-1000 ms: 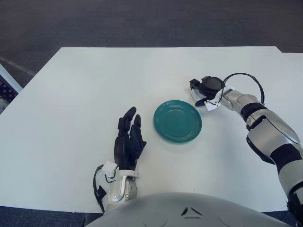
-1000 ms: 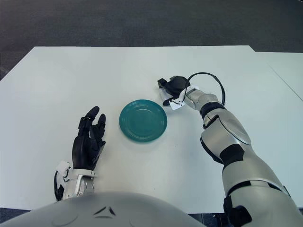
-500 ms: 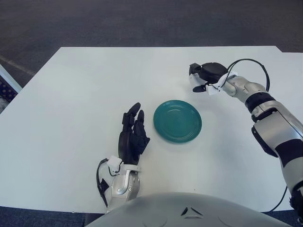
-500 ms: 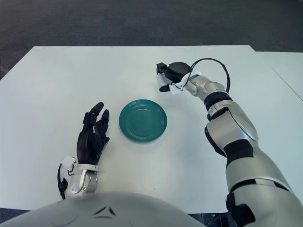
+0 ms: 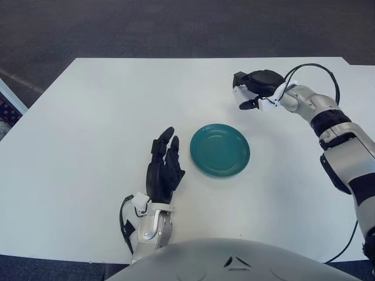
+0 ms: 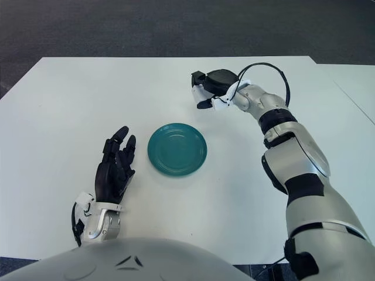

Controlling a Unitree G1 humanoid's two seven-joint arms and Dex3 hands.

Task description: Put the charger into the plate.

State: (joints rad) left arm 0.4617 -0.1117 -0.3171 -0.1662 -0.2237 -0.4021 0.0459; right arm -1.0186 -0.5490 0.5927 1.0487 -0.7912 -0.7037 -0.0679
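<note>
Right hand [image 5: 253, 88] clenched around white charger [image 5: 239, 93], lifted over table [image 5: 88, 117] toward far right edge for carrying to teal plate [image 5: 220, 150] mid-table; left hand [image 5: 163, 170] relaxed, fingers spread, beside plate's left.

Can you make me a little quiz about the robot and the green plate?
1. True or false: the charger already lies in the plate.
2. Which hand holds the charger: the right hand or the left hand?
3. Pick one. The left hand shows: A) on the plate, B) left of the plate, fingers spread, C) off the table.

Key
1. False: the plate holds nothing, and the charger is in a hand beyond the plate's far right.
2. The right hand.
3. B.
</note>
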